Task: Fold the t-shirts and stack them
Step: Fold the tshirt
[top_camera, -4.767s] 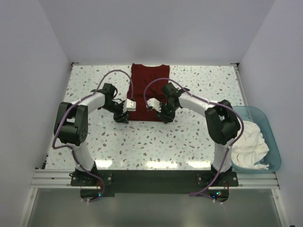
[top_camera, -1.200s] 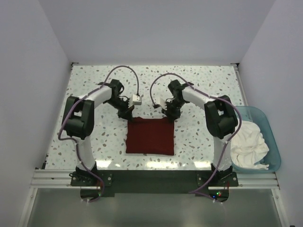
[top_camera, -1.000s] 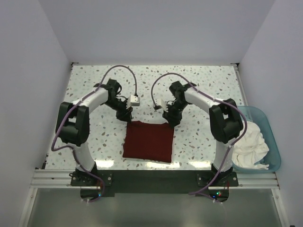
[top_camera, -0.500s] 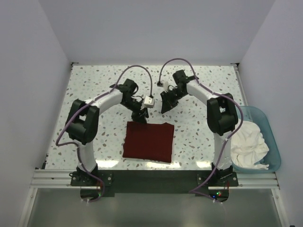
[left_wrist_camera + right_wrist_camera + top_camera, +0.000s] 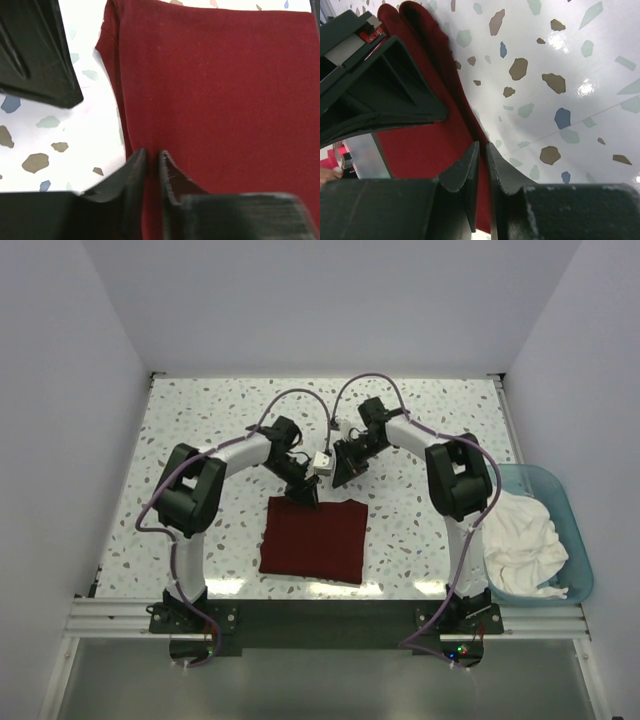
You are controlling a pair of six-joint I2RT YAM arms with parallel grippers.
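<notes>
A maroon t-shirt (image 5: 313, 540) lies folded into a flat rectangle on the speckled table (image 5: 200, 420), near the front middle. My left gripper (image 5: 304, 494) sits at its far edge. In the left wrist view its jaws (image 5: 152, 155) are nearly shut just over the maroon cloth (image 5: 220, 90). My right gripper (image 5: 337, 478) hovers just beyond that far edge, to the right of the left one. Its jaws (image 5: 482, 147) are shut with only a sliver between them, and the shirt's edge (image 5: 420, 145) lies below. A white t-shirt (image 5: 522, 535) lies crumpled in the tub.
A light blue plastic tub (image 5: 530, 469) stands off the table's right edge. White walls close in the table at the back and both sides. The two wrists are close together, each showing in the other's wrist view.
The arms dragged the folded maroon t-shirt toward the front and laid it down. The right gripper let go, pulled back and shut. The left gripper opened, then nearly shut again at the far edge.
</notes>
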